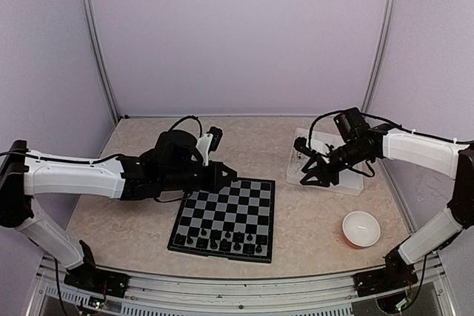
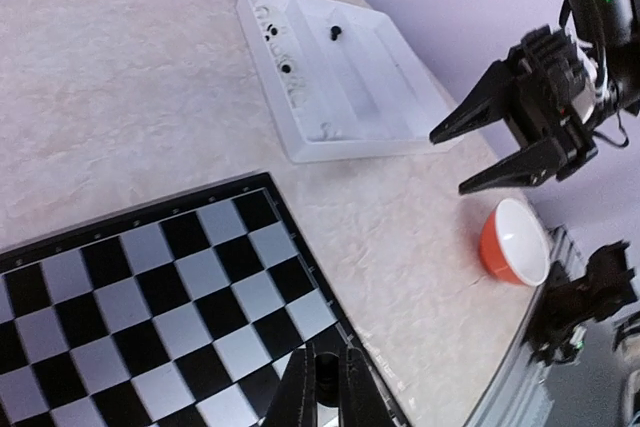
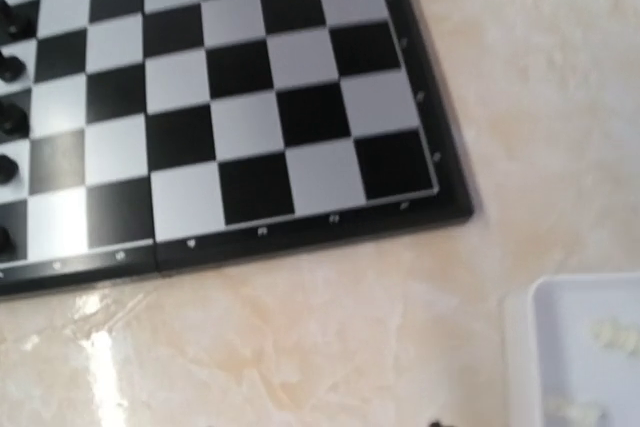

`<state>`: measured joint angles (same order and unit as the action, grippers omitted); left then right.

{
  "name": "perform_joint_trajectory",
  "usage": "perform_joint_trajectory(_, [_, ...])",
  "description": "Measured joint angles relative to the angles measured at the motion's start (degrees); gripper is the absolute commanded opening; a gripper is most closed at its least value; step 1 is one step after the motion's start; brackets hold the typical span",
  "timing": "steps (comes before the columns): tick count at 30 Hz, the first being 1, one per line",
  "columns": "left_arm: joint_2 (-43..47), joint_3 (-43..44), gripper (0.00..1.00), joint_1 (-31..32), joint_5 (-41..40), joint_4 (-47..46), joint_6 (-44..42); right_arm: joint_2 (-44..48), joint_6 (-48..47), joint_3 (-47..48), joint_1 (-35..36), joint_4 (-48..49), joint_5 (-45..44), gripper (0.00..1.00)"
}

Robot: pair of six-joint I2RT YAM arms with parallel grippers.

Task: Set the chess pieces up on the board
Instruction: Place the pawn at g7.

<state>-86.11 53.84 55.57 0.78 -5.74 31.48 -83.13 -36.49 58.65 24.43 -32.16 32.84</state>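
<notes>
So the flat black-and-grey checked chessboard (image 1: 244, 197) sits mid-table, a bit left of centre. The tiny black plastic chess pieces (image 1: 222, 242) are lined up along its near rows only, and the far rows are bare. The left gripper (image 2: 325, 377) is at the board's far edge, fingers squeezed together on what looks like one of those pieces, my guess so it can go to its square. The right gripper (image 2: 452, 162) hangs by the white rectangular compartment tray (image 2: 300, 152) at far right with its jaws apart, probably lining up on a spare black piece lying in there. The pieces read as small dark knobby shapes, each about half a square wide. An orange bowl with a white inside (image 1: 361, 229) sits near right.
</notes>
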Motion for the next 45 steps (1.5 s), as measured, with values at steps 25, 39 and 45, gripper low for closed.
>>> perform_joint_trajectory(25, [14.45,-21.55,0.05,6.56,-18.75,13.05,-4.66,-0.46,1.64,-3.13,-0.46,6.38,0.74,0.46])
perform_joint_trajectory(39, [10.93,-22.53,0.08,6.80,-16.22,11.26,-4.81,-0.83,1.62,-3.15,-0.46,6.38,0.66,0.46])
perform_joint_trajectory(45, [9.25,-22.56,0.08,6.84,-15.96,10.88,-4.81,-1.44,1.62,-3.15,-0.46,6.38,0.66,0.47])
